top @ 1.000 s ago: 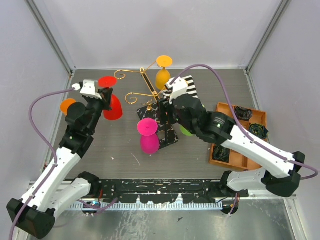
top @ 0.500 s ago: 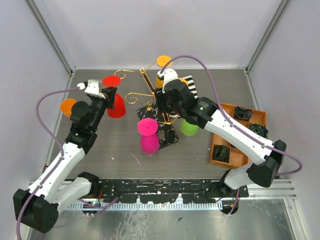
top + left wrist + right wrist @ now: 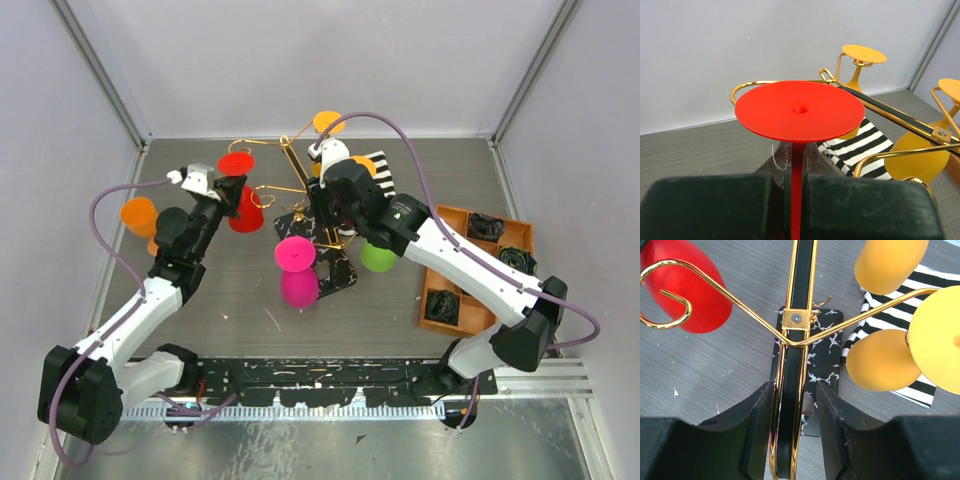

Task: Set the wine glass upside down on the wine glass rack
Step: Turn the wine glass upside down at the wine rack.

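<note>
My left gripper [image 3: 222, 190] is shut on the stem of a red wine glass [image 3: 243, 210], held upside down with its round foot on top. In the left wrist view the red foot [image 3: 800, 110] fills the middle, just in front of a curled gold arm of the wine glass rack [image 3: 747, 86]. The rack [image 3: 300, 185] is a gold wire stand on a black marbled base [image 3: 335, 270]. My right gripper [image 3: 795, 390] straddles the rack's upright post [image 3: 799, 340]. Its left finger [image 3: 757, 410] touches the post; a gap remains on the other side.
Two yellow glasses [image 3: 890, 262] [image 3: 882, 360] and a magenta one [image 3: 297, 270] hang upside down on the rack. A green glass [image 3: 378, 257] hangs there too; an orange one [image 3: 138, 213] sits at the far left. A striped cloth [image 3: 378, 172] lies behind; a wooden tray [image 3: 515, 235] stands right.
My left arm has carried the red glass rightward, closer to the rack's curled arms. My right gripper has moved in onto the post and its jaws have narrowed around it.
</note>
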`<state>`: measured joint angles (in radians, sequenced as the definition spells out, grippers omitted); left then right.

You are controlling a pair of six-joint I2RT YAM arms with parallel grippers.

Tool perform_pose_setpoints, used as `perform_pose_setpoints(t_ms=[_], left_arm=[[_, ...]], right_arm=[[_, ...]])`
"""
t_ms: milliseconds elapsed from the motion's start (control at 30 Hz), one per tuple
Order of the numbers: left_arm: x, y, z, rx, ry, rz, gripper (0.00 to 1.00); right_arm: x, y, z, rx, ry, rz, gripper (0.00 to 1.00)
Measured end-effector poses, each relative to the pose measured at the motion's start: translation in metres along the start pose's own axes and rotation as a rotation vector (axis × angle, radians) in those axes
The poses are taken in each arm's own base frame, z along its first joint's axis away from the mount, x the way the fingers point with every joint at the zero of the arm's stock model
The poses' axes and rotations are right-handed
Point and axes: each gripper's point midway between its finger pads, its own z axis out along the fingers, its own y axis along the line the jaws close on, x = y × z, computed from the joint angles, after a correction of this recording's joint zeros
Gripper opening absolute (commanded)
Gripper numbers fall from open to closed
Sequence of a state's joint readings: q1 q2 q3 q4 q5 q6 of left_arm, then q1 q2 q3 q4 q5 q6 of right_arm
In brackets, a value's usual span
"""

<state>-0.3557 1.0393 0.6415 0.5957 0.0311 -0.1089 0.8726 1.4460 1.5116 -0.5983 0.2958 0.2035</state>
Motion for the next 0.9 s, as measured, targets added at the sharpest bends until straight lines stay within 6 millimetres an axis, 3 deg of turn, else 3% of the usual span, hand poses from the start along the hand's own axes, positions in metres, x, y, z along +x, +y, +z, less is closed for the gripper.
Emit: perform_pose_setpoints(t_ms=[333,533,733,900], left_arm=[[0.012,0.009,0.016,0.045,-0.045,-0.069,0.00],[0.017,0.003,0.023,0.099,-0.080,-0.098,0.00],[0.042,0.004,0.028,0.110,-0.065,-0.120,0.00],[0.044,0.004,0.032,0.117,-0.085,-0.126,0.00]], right_arm=[[0.005,0.000,0.005,0.002,0.016,-0.020,0.45],[0.004,-0.001,0.006,0.005,0.015,-0.020,0.45],[0.004,-0.001,0.006,0.005,0.016,-0.021,0.45],[0.004,-0.001,0.006,0.004,0.015,-0.021,0.45]])
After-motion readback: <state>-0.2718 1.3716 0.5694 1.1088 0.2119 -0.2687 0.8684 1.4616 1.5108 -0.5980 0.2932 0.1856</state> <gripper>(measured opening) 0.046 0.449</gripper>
